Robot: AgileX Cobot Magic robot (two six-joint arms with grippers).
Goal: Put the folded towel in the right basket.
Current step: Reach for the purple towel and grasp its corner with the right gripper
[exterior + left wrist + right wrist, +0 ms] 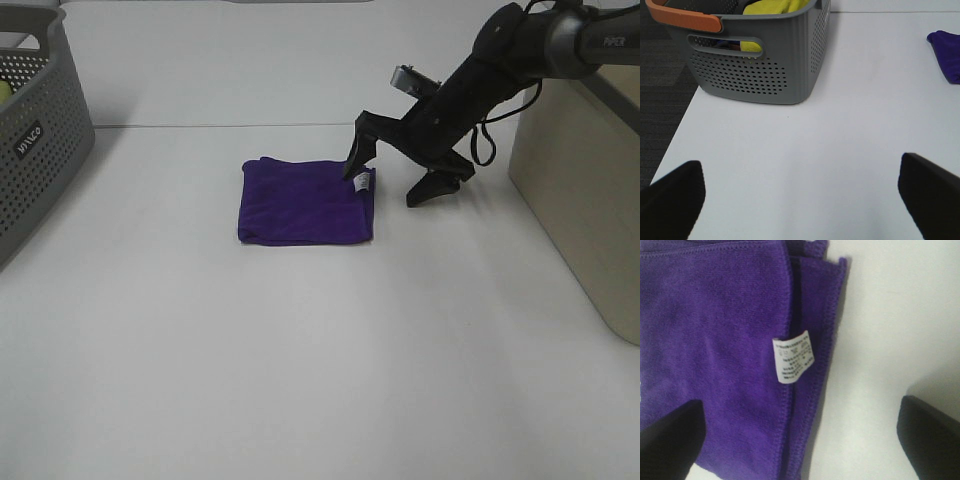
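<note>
The folded purple towel [305,201] lies flat on the white table, with a white label [361,183] at its right edge. In the right wrist view the towel [715,355] and its label [792,356] fill most of the frame. My right gripper [395,178] is open, tilted down over the towel's right edge, one finger [358,150] over the cloth and the other [432,186] over bare table. The right basket [585,180], beige, stands at the right edge. My left gripper [800,200] is open and empty; a corner of the towel [946,54] shows far off.
A grey perforated basket [35,130] stands at the far left; in the left wrist view this basket [755,60] has an orange handle and holds yellow cloth [775,7]. The table's left edge [677,135] runs beside dark floor.
</note>
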